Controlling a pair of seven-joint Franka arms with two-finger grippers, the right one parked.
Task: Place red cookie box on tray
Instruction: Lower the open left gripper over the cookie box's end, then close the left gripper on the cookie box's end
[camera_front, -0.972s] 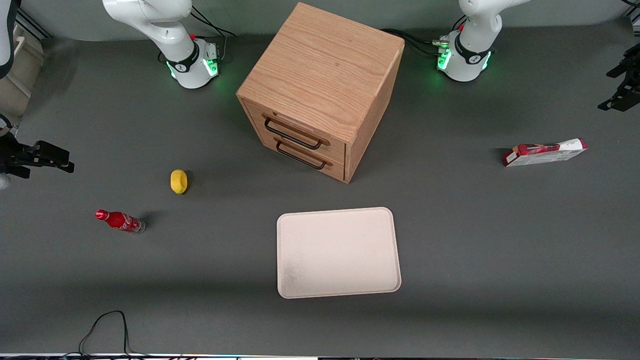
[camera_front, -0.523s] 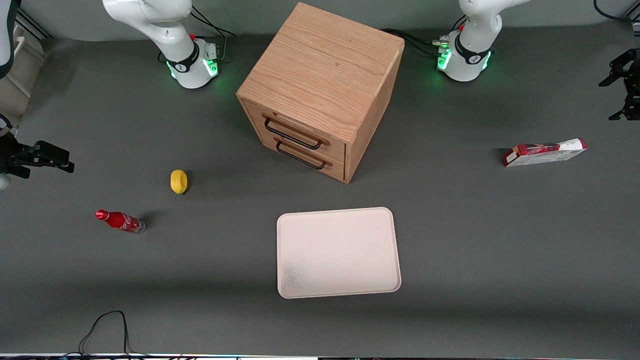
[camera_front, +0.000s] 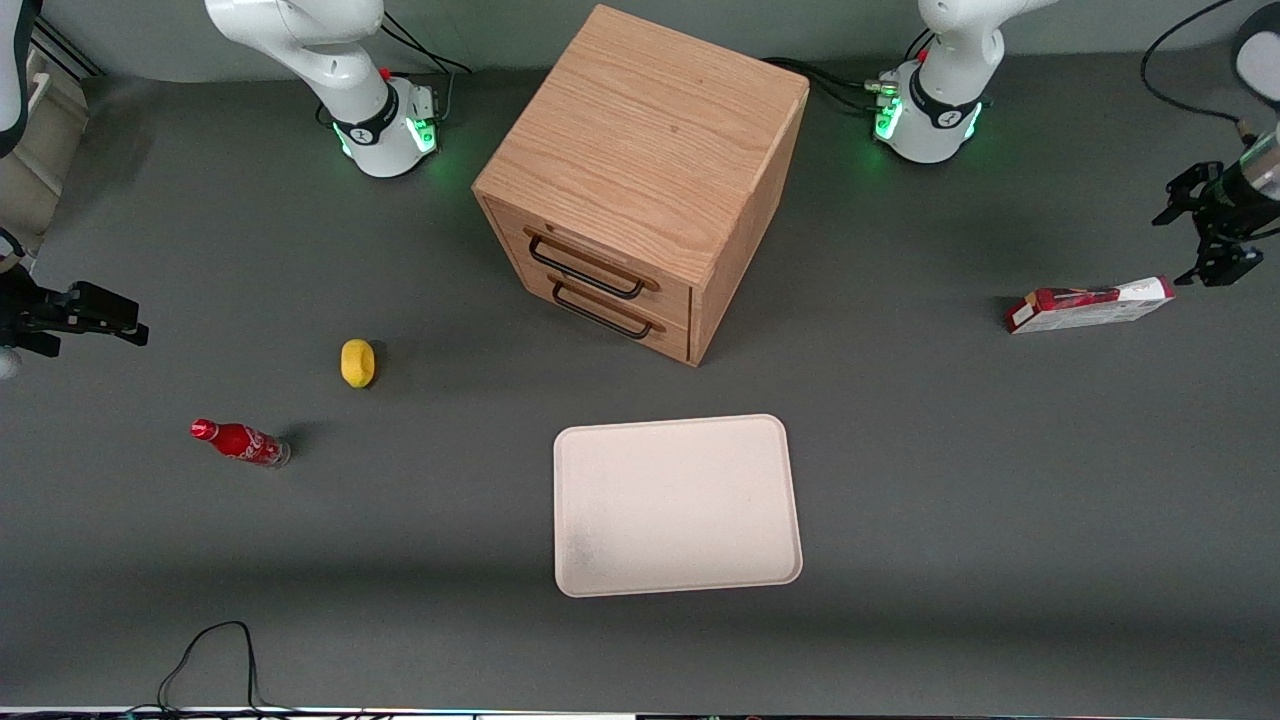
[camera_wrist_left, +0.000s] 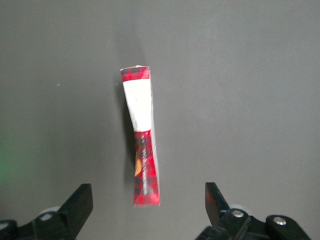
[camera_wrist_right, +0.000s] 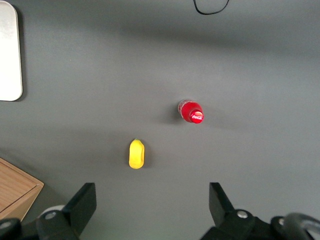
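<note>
The red cookie box (camera_front: 1089, 304) stands on its long thin edge on the grey table toward the working arm's end, red half toward the drawer cabinet, white half toward the table's end. The wrist view shows that box (camera_wrist_left: 142, 141) lengthwise, its red end nearest the camera. My gripper (camera_front: 1203, 235) hangs open above the table, just off the box's white end and a little farther from the front camera. Its two black fingertips (camera_wrist_left: 80, 205) stand wide apart with the box's red end between their lines, untouched. The cream tray (camera_front: 677, 505) lies flat in front of the cabinet, nearer the front camera.
A wooden two-drawer cabinet (camera_front: 640, 180) stands mid-table, drawers shut. A yellow lemon-like object (camera_front: 357, 362) and a small red cola bottle (camera_front: 240, 441) lie toward the parked arm's end. A black cable (camera_front: 210, 650) loops at the table's front edge.
My gripper has come in from the table's end toward the cookie box and turned, dropping closer to the box's white end. The box and tray have not moved.
</note>
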